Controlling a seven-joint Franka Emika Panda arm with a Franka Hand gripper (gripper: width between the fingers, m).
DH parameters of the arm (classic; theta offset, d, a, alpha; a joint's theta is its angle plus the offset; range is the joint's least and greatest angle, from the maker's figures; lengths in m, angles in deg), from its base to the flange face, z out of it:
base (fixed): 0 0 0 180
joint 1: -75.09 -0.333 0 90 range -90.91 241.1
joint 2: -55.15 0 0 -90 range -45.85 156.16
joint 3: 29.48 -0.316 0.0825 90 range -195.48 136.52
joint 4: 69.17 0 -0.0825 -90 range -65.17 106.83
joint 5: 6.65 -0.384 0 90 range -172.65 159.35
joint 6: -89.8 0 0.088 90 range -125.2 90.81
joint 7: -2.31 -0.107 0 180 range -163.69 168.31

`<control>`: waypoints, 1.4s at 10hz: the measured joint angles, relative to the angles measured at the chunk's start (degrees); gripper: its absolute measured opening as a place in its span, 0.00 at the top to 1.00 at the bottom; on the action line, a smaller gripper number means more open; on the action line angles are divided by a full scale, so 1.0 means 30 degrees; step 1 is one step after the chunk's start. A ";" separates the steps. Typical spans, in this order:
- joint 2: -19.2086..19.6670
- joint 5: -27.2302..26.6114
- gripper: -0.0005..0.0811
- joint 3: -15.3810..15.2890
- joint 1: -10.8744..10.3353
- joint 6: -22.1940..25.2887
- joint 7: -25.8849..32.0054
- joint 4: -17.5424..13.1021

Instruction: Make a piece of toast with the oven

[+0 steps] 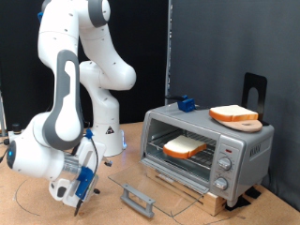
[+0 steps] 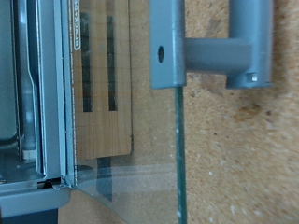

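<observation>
The oven point(image 1: 246, 150) stands at the exterior view's right with its glass door point(image 1: 173, 187) folded down flat and the grey bar handle point(image 1: 139, 199) at the door's outer edge. One piece of toast point(image 1: 185, 146) lies on the wire rack inside. A second, similar slice point(image 1: 234, 114) rests on a round wooden board on the oven's roof. My gripper point(image 1: 87, 181) hangs low at the exterior view's left, a short way from the handle, with nothing seen between its fingers. The wrist view shows the handle point(image 2: 215, 51), the glass door's edge point(image 2: 177, 159) and the oven's front frame point(image 2: 56, 112), but no fingers.
A blue object point(image 1: 186, 103) and a black stand point(image 1: 254, 89) sit on or behind the oven's roof. Two knobs point(image 1: 224, 166) line the side panel. The oven rests on a wooden base point(image 1: 217, 200). The robot's white base point(image 1: 108, 131) rises behind the gripper.
</observation>
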 joint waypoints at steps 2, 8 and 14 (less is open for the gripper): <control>0.0140 -0.0143 0.01 -0.0536 -0.0302 -0.0035 0.0027 0.0599; -0.1274 -0.1461 0.01 -0.1928 0.0150 0.3298 0.0658 0.1943; -0.3795 -0.1740 0.01 -0.2287 0.0929 0.7723 0.1294 0.2712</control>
